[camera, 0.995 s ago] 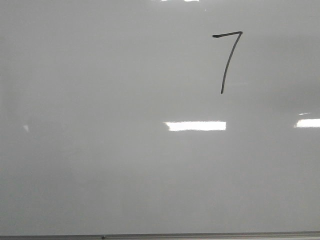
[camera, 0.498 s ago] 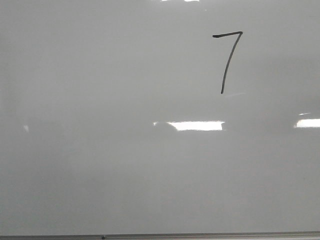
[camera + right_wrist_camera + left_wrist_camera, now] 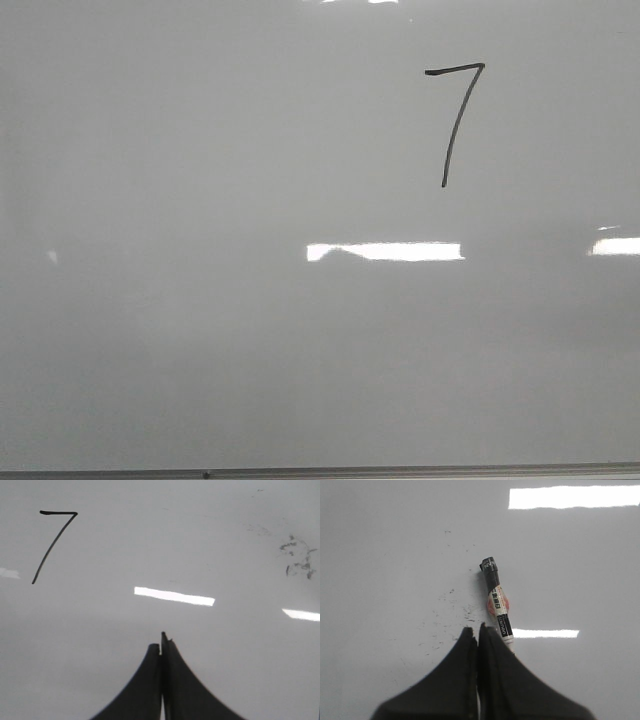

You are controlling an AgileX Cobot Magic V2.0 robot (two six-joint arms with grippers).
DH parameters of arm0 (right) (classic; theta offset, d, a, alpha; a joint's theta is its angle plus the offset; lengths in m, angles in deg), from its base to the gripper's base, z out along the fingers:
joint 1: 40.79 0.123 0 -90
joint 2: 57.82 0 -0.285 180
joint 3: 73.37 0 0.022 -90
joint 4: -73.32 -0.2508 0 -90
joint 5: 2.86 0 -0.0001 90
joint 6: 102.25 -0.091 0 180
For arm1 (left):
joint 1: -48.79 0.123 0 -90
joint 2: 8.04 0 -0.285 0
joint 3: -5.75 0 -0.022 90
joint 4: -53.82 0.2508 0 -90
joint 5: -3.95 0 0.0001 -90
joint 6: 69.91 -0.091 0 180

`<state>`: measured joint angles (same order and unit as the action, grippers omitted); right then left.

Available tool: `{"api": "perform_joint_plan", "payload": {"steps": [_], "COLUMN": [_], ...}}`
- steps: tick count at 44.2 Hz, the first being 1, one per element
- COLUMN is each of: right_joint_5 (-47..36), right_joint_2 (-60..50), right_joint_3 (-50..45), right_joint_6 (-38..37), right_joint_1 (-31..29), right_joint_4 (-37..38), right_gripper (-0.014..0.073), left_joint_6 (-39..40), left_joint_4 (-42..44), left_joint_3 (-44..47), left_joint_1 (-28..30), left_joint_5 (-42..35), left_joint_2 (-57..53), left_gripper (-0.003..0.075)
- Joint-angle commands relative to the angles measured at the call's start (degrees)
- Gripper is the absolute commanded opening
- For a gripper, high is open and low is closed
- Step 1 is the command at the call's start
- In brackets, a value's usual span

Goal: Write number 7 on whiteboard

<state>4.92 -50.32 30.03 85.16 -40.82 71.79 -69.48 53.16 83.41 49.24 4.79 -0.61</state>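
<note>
Board: whiteboard [image 3: 200,330], glossy pale grey, fills the front view; thin grey frame edge [image 3: 400,470] runs along its near side.
Digit: number 7 [image 3: 455,120] in thin black marker, upper right of the front view; short top bar, long slightly curved slanting stem. Also seen in the right wrist view [image 3: 52,542], off to one side of the fingers.
Glare: bright white light reflections [image 3: 385,251] on the board, below the digit, apart from it.
L hand: left hand [image 3: 478,630] w/ black fingers pressed together, closed on nothing; marker [image 3: 497,602] seen past the fingertips, black cap end foremost, white labelled barrel w/ a reddish patch. Whether the tip touches the board: can't tell.
R hand: right hand [image 3: 161,647] closed, fingers meeting, nothing between them, over bare board.
Marks: faint black smudges [image 3: 299,560] on the board in the right wrist view; finer specks [image 3: 445,615] beside the marker in the left wrist view.
</note>
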Motion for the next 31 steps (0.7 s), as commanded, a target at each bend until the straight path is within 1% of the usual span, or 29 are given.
{"api": "perform_joint_plan", "payload": {"steps": [1,4,17,24,31], "right_joint_5": [-10.9,-9.6,-9.4,-9.5,-9.3], "right_joint_2": [-1.4,-1.4,-1.3,-1.3,-1.3], "right_joint_3": [-2.0,-1.9,-2.0,-2.0,-2.0], "right_joint_6": [-0.1,-0.1,-0.2,-4.6,-5.3], "right_joint_1": [-0.5,-0.5,-0.5,-0.5,-0.5], "right_joint_4": [0.0,0.0,-0.1,-0.1,-0.1], "right_gripper": [-0.0068,-0.0068,-0.0068,-0.0068,-0.0068], "left_joint_6": [0.5,0.5,0.5,0.5,0.5], "left_joint_4": [-0.6,-0.6,-0.6,-0.6,-0.6], "left_joint_3": [0.7,0.7,0.7,0.7,0.7], "left_joint_1": [-0.1,-0.1,-0.1,-0.1,-0.1], "left_joint_5": [-4.8,-4.8,-4.8,-4.8,-4.8], "left_joint_2": [-0.7,-0.7,-0.7,-0.7,-0.7], "left_gripper": [-0.0021,-0.0021,-0.0021,-0.0021,-0.0021]}}
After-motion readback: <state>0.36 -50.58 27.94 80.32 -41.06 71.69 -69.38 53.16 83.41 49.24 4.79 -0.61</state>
